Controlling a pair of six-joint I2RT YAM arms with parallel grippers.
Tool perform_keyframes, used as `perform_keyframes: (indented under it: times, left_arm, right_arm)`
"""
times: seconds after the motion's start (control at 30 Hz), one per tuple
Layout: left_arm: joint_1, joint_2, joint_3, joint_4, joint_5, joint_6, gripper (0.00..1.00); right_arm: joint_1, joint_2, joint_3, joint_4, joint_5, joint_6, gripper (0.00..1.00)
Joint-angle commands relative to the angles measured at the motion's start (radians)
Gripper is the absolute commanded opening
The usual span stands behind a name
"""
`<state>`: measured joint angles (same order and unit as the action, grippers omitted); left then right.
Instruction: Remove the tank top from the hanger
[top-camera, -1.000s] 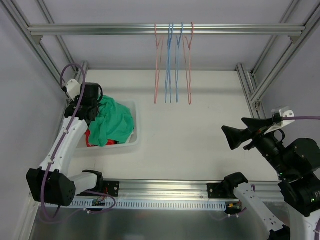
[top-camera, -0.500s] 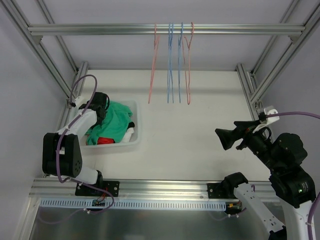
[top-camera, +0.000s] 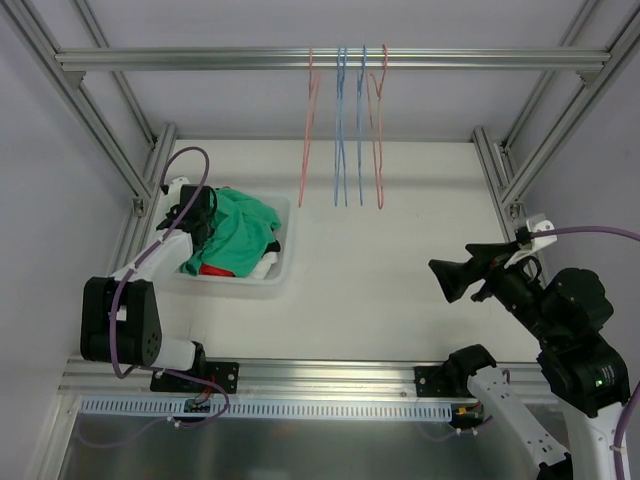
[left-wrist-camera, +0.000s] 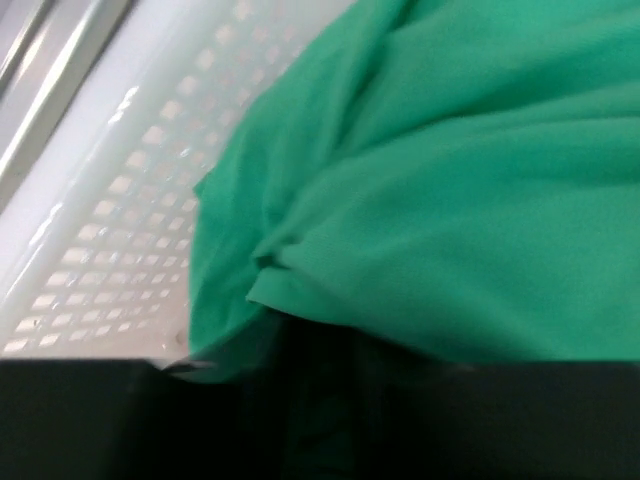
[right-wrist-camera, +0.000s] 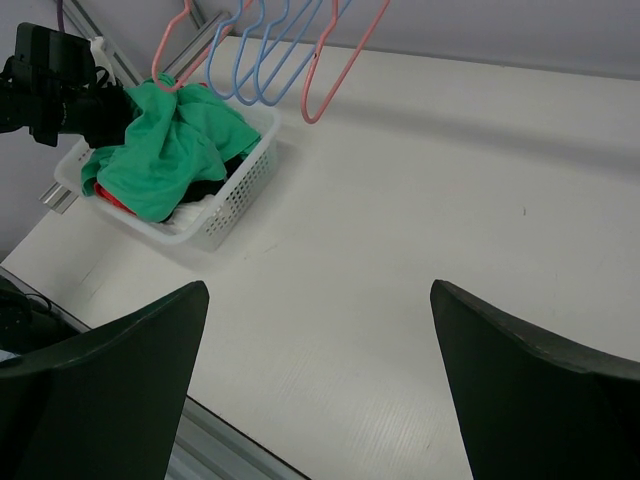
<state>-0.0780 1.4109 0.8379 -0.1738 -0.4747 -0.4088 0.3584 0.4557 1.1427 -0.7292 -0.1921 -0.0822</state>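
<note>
From above. Along the far rail (top-camera: 300, 58): four hangers (top-camera: 340, 130), pink and blue, all bare. At the left of the desk (top-camera: 400, 220), inside a white basket (top-camera: 238, 285): the green tank top (top-camera: 240, 228), crumpled over red, black and white cloth. At its left edge, low in the basket: the left end effector (top-camera: 195, 212), closed. Hard to say from up here whether on cloth or not. Well apart, over the right of the desk: the right end effector (top-camera: 458, 270), wide open, holding nothing.

From the left wrist. Green folds across nearly everything, bunching down toward a dark band at the bottom edge. Perforated basket wall to the left. No clear sight of the fingertips, yet by the gathered cloth, probably a pinch on a fold of the tank top.

From the right wrist. Both fingers (right-wrist-camera: 100, 400) spread wide at the lower corners, with bare desk between. Far off, the basket with the tank top heaped in it, and bare hangers above.

Judging by all this: removal itself apparently done, and the drop into the basket now in hand. Next: open the left end effector, shed any clinging fold, then lift straight up, clear of the basket rim and the nearest pink hanger. Nothing needed from the right side beyond keeping clear.
</note>
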Motion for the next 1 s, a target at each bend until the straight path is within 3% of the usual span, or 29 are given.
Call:
perform_keyframes:
  times: [0.0,0.07,0.17,0.5,0.67,0.83,0.97]
  left_arm:
    - [-0.005,-0.084,-0.010,-0.073,-0.013,-0.037,0.32]
    - [-0.005,-0.128,-0.016,-0.110,-0.042,-0.093,0.50]
    - [-0.005,-0.233,-0.019,-0.142,-0.045,-0.133,0.98]
    - [-0.005,-0.607,0.099,-0.323,-0.039,-0.131,0.99]
    - [-0.005,-0.742,0.177,-0.400,0.225,0.013,0.99]
    - [-0.003,-0.845,0.239,-0.601,0.268,0.146,0.99]
    - [-0.005,-0.931,0.236,-0.734,0.379,0.182,0.99]
  right_arm:
    - [-0.001,-0.017,-0.001,0.059,-0.012,0.007,0.99]
    - [-0.003,-0.009,0.003,0.057,-0.012,0.007,1.00]
    - [-0.004,0.006,0.025,0.050,-0.007,-0.002,1.00]
    - [-0.003,0.087,0.132,-0.110,0.175,-0.068,1.00]
    - [-0.003,0.106,0.181,-0.234,0.347,-0.067,1.00]
    - [-0.003,0.048,0.180,-0.331,0.456,-0.099,0.99]
    - [-0.002,0.009,0.175,-0.386,0.496,-0.106,0.99]
